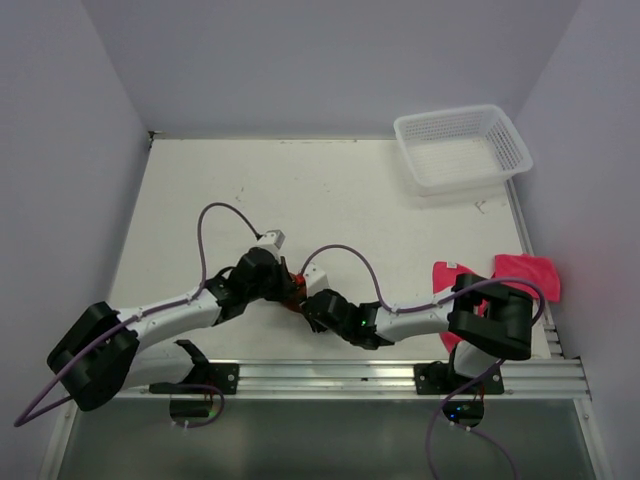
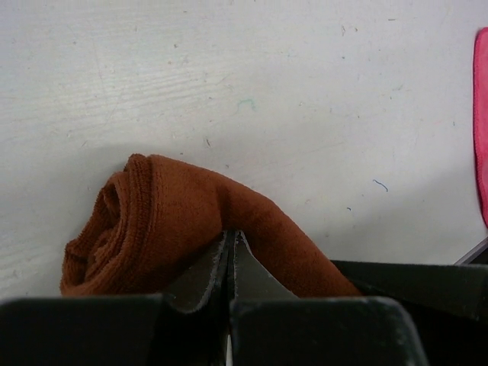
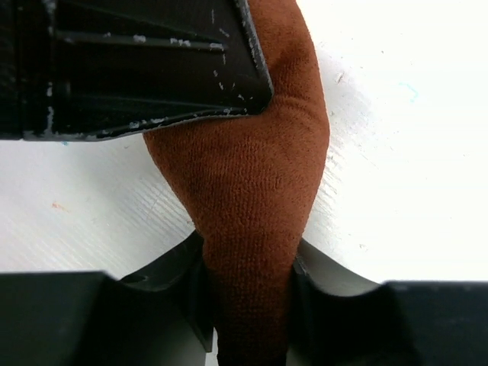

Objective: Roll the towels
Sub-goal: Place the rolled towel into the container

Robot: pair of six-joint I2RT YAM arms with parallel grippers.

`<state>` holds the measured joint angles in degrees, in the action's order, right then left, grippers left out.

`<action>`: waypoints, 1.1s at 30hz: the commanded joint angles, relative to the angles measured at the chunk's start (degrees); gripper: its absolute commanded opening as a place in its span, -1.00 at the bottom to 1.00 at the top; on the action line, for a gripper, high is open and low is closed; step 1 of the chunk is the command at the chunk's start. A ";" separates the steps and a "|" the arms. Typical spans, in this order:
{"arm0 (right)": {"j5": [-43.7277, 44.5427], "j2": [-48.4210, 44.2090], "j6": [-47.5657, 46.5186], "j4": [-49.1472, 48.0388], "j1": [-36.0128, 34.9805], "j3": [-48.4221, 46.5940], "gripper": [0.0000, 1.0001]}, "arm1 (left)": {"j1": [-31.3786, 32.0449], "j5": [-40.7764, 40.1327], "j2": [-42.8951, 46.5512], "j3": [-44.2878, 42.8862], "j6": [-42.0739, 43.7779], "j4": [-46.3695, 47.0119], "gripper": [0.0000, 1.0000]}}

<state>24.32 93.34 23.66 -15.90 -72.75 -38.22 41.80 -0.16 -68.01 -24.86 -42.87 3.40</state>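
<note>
While the brown towel (image 2: 152, 229) looks mostly rolled, with the right gripper (image 3: 248, 255) squeezing it and the left gripper (image 2: 230, 248) shut tight against it, the pink towel (image 1: 525, 272) isn't rolled yet.

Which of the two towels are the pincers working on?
The rust-brown towel: partly rolled, gripped by the right pincer, the shut left pincer against it. The pink towel lies apart at the right.

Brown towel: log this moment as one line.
brown towel partly rolled | left gripper shut, tips at its fold | right gripper closed around its tail | pink towel unrolled, right side
</note>
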 commanded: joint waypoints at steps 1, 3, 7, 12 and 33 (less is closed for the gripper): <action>1.00 -1.93 -1.51 -0.10 -0.81 0.60 -0.42 | -0.40 -3.53 -1.51 -3.87 1.74 -3.31 -1.00; 0.82 -2.11 -1.95 0.08 -0.99 0.51 -0.59 | -1.71 -2.22 -1.87 -4.84 1.91 -3.31 -1.00; 1.61 -2.90 -1.86 1.04 -0.90 0.60 -0.83 | -8.37 3.58 -1.08 -6.94 3.22 -3.31 -1.00; 2.84 -5.18 -1.34 2.45 -0.64 0.86 -1.00 | -14.37 2.45 1.65 -14.15 7.53 -12.09 -1.00; -6.29 -13.62 -9.24 14.49 31.66 -16.51 -1.00 | -20.00 -4.76 1.04 -33.59 18.34 -25.64 -1.00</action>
<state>20.62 82.32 17.12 -3.22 -48.31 -48.21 22.35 -3.53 -66.39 -56.12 -28.60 -20.18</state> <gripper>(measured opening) 0.345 0.004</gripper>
